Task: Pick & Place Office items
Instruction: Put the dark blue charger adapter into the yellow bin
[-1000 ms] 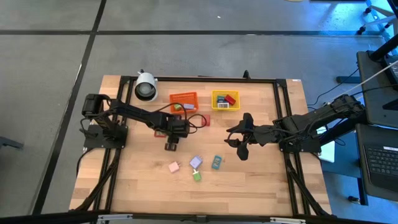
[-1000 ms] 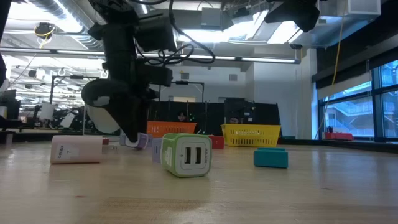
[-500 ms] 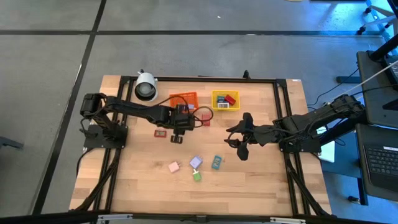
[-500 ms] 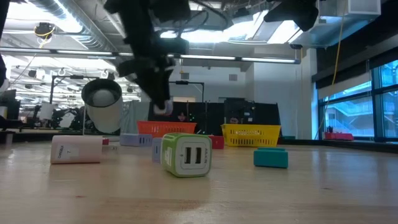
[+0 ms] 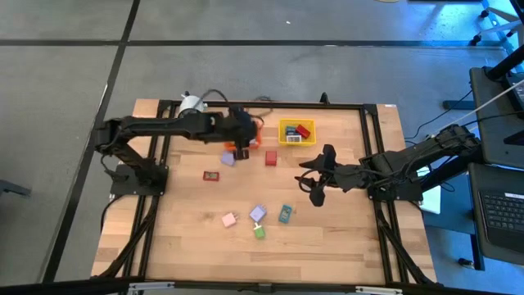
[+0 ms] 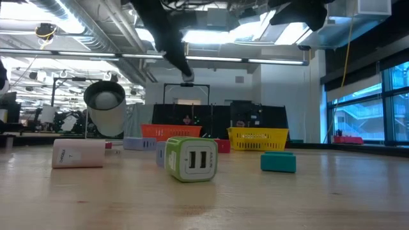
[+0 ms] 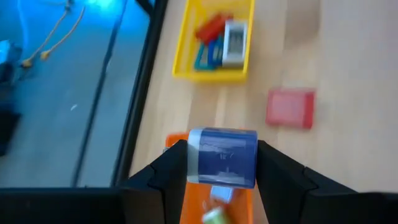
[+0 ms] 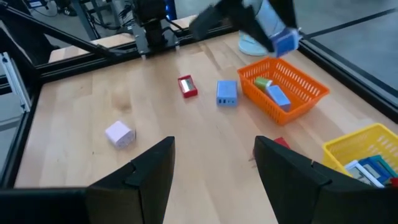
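Left tool (image 7: 222,186) clamped on a blue block (image 7: 222,157), carried above the orange bin (image 8: 283,88) at upper centre of the high view (presumably for dropping in). Right tool (image 8: 213,163) parted, empty, waiting right of centre. Other blocks strewn over the worktop (image 5: 188,238); a red block (image 5: 271,157) just beside the bins.
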`<control>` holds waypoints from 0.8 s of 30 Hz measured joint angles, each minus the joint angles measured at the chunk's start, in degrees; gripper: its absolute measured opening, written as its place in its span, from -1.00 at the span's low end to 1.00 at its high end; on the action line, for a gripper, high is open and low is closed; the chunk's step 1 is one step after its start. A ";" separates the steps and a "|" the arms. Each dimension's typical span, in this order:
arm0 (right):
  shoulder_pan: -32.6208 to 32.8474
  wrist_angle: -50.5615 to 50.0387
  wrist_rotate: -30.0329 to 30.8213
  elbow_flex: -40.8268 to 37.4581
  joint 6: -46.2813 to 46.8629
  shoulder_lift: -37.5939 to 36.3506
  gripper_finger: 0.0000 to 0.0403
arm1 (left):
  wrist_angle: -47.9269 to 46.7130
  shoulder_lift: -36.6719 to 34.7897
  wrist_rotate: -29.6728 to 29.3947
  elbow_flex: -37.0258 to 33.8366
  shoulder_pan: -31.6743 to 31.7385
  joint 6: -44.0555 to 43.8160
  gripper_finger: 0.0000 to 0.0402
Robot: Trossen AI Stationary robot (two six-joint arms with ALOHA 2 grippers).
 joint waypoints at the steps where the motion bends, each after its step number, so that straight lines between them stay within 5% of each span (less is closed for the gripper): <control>1: 0.22 0.02 0.02 0.00 0.02 0.00 0.11 | 1.40 -0.86 2.05 -0.59 0.79 -0.35 -0.23; 9: 2.21 0.02 0.00 0.00 -0.02 0.00 0.11 | 12.79 -6.45 10.96 -9.05 6.89 -1.68 -0.23; 24: 2.91 0.00 1.92 0.00 -0.20 0.00 0.11 | 21.32 -13.04 16.78 -18.62 11.22 -4.41 -0.23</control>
